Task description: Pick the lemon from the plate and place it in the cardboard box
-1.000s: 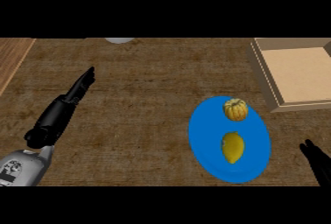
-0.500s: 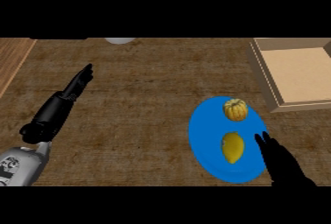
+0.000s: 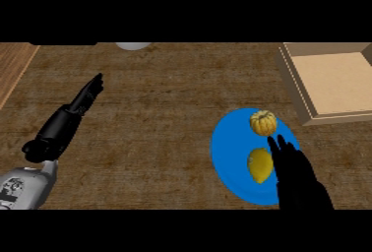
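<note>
Broadly, a brown counter [image 3: 160, 123] carrying everything, wood-grained, spread from near edge to far.

At far right, a cardboard box [image 3: 296, 83], open-topped and holding nothing visible: the drop-off for the task, well within reach of the right arm, probably why that arm does the work.

Nearer, just left of the box's near corner, a blue plate [image 3: 225, 147] with two fruits: at its far end a ribbed orange-yellow fruit [image 3: 263, 122], at its middle the lemon [image 3: 259, 165], smooth and elongated, not yet lifted.

Coming in from the near right edge, the right hand [image 3: 294, 170], fingers straight and together, unclenched, lying over the plate's right half just beside the lemon; fingertips [image 3: 274, 142] reaching almost to the ribbed fruit. Touching the lemon or only hovering: cannot tell. Likely lined up alongside for a sideways grasp.

At left, the left hand [image 3: 85, 96], fingers straight and pointing far, holding nothing, well apart from the plate; parked out of the way, seemingly.

At the far edge, a pale round object [image 3: 133, 46], mostly cut off.

Against half a second ago: right hand pushed farther over the plate, closer to the lemon; left hand, both fruits and box unchanged.
</note>
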Controlling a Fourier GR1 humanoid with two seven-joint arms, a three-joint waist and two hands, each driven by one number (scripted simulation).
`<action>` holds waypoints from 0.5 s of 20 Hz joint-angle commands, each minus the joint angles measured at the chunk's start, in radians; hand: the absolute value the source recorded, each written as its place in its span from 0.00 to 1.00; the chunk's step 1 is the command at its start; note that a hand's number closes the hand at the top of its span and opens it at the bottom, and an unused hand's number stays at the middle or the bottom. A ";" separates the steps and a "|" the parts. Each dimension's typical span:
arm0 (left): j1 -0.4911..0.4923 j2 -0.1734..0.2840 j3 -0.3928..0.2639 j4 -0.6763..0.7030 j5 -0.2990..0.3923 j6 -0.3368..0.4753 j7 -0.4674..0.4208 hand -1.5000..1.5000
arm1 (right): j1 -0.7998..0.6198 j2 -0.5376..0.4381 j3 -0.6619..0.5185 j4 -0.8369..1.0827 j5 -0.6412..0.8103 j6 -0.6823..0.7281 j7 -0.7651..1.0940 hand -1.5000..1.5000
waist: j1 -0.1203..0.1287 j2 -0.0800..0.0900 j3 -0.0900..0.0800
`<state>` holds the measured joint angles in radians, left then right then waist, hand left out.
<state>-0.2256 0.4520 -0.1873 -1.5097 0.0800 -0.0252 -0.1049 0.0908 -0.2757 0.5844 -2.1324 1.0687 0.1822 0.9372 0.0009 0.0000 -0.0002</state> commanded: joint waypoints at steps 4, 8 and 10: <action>-0.021 -0.060 0.048 0.009 -0.049 -0.036 0.030 0.50 | -0.058 0.073 -0.027 0.108 0.035 0.048 -0.001 0.00 | -0.002 0.000 0.000; 0.017 -0.065 0.057 -0.056 -0.062 -0.052 0.054 0.50 | -0.001 0.060 -0.022 0.217 0.084 -0.061 -0.065 0.00 | 0.000 -0.001 0.001; -0.006 -0.113 0.044 -0.032 -0.120 -0.030 0.050 0.50 | -0.058 0.075 -0.075 0.165 0.057 0.035 -0.045 0.00 | -0.002 0.000 0.000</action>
<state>-0.2150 0.3923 -0.1332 -1.5321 0.0122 -0.0750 -0.0803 0.0735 -0.2220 0.5480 -2.0027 1.1265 0.1827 0.9002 -0.0007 -0.0005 0.0001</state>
